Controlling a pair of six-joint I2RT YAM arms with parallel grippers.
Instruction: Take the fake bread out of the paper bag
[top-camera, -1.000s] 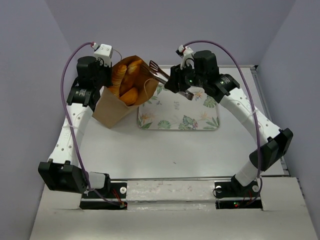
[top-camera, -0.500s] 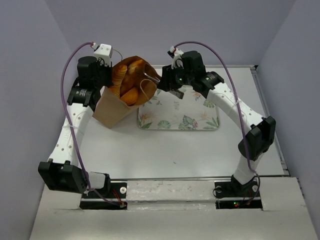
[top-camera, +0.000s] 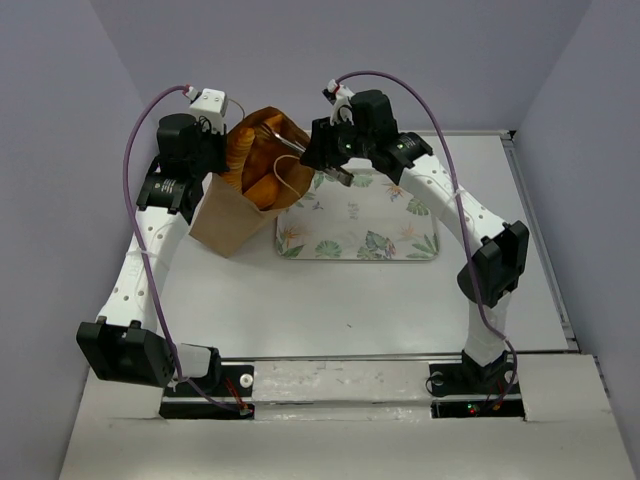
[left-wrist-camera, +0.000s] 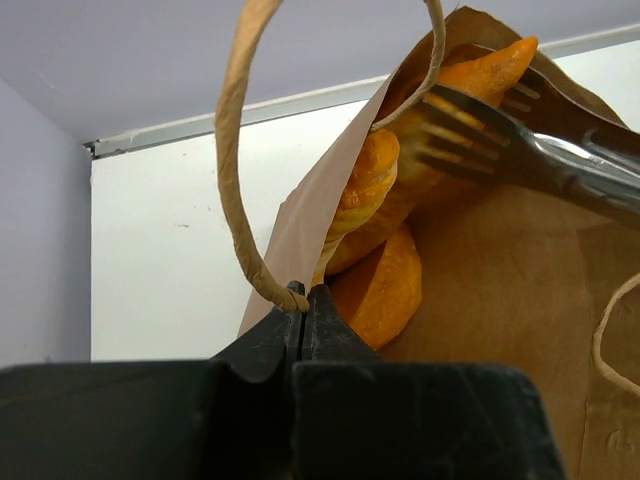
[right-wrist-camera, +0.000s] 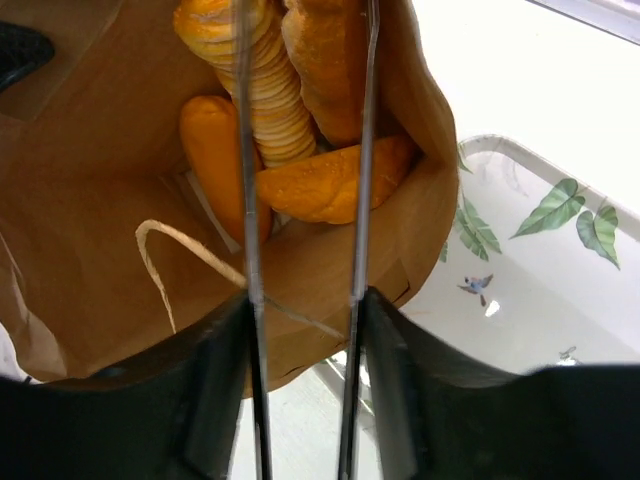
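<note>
Pinching the bag's handle on the left; tongs in the bag mouth on the right, no loaf lifted yet.

Left fingers (left-wrist-camera: 272, 338) are pressed together on the cord handle (left-wrist-camera: 232, 150), holding the paper bag (top-camera: 222, 215) tilted open toward the right arm. Right fingers (right-wrist-camera: 215, 390) grip a pair of tongs (right-wrist-camera: 247, 150), whose two arms stand apart. The fake bread (right-wrist-camera: 300, 60) is all inside the bag, straight ahead of the right fingers down the line of the tongs. The smooth pointed loaf (right-wrist-camera: 270, 95) sits between the tong arms with its long axis roughly parallel to them. The oval loaf (right-wrist-camera: 325, 185) lies crosswise below it. The right arm is the one placed to reach it. Judgement: the tongs need to close across the smooth pointed loaf's width, then draw back along its length. The tray (top-camera: 400, 238) waits just beside the bag on the counter (top-camera: 350, 295).
</note>
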